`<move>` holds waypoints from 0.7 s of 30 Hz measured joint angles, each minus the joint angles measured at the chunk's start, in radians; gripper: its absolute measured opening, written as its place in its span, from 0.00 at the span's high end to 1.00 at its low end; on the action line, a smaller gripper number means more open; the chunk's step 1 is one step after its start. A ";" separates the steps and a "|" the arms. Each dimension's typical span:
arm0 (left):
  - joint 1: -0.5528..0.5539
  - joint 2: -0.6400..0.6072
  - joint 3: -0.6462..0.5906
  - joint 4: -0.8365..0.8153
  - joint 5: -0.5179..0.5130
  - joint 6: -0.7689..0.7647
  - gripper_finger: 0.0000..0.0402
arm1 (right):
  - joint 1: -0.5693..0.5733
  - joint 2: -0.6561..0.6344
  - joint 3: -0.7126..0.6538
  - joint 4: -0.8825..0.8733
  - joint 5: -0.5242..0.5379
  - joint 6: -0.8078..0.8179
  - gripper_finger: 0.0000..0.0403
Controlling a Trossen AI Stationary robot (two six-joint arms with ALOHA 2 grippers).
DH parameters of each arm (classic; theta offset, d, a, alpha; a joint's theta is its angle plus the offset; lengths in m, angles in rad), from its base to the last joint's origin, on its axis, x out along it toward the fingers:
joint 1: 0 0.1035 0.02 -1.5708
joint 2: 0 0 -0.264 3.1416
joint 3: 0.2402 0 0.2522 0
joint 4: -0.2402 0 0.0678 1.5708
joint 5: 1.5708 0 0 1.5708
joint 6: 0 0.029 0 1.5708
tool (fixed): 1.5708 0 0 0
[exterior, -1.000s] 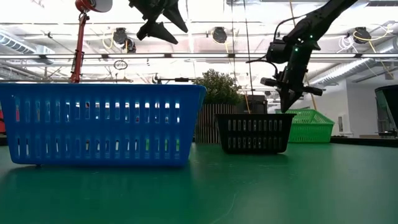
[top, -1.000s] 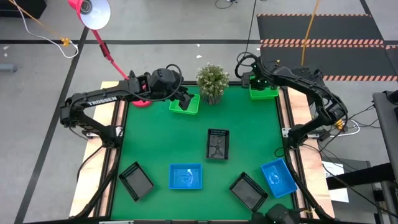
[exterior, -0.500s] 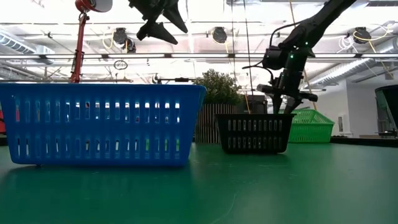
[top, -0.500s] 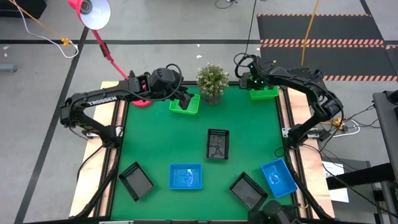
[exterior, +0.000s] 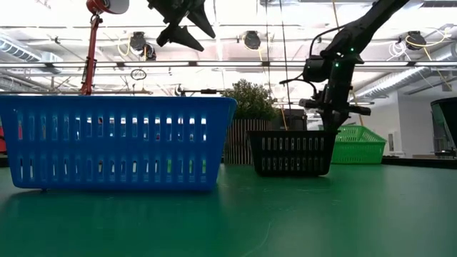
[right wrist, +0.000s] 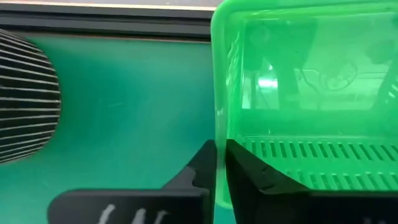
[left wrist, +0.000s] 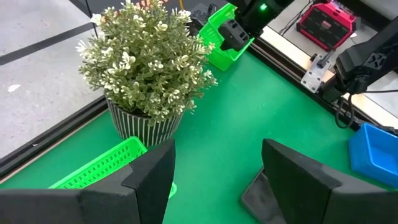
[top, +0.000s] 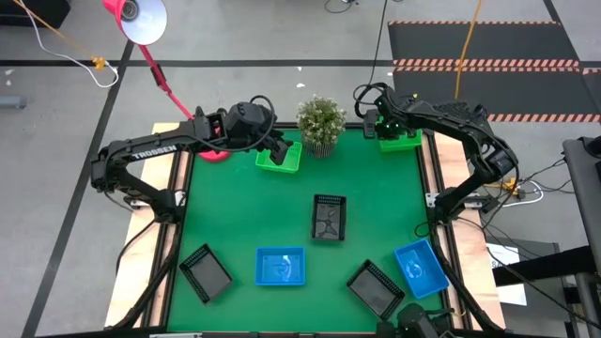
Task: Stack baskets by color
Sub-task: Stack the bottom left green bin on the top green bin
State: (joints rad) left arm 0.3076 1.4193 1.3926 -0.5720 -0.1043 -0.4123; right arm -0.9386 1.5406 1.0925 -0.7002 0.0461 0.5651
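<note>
At the worktop's far right corner, the right gripper [right wrist: 219,163] clenches its jaws on the green basket's [top: 398,141] wall to carry it, while the left gripper [left wrist: 216,163] hovers released above another green basket [top: 279,158].

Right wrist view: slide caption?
Right hand shut on the wall of a green basket beside the plant pot.
</note>
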 joint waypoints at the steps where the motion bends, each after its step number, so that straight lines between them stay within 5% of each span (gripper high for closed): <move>1: 0.000 0.000 0.000 0.000 0.000 0.001 0.40 | -0.002 0.000 0.006 -0.016 -0.007 -0.001 0.97; 21: 0.000 0.000 0.000 0.000 0.000 0.009 0.40 | -0.064 0.001 0.110 -0.184 -0.092 -0.072 0.98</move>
State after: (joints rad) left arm 0.3073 1.4193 1.3926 -0.5720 -0.1040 -0.4031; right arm -1.0023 1.5414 1.2026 -0.8839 -0.0462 0.4929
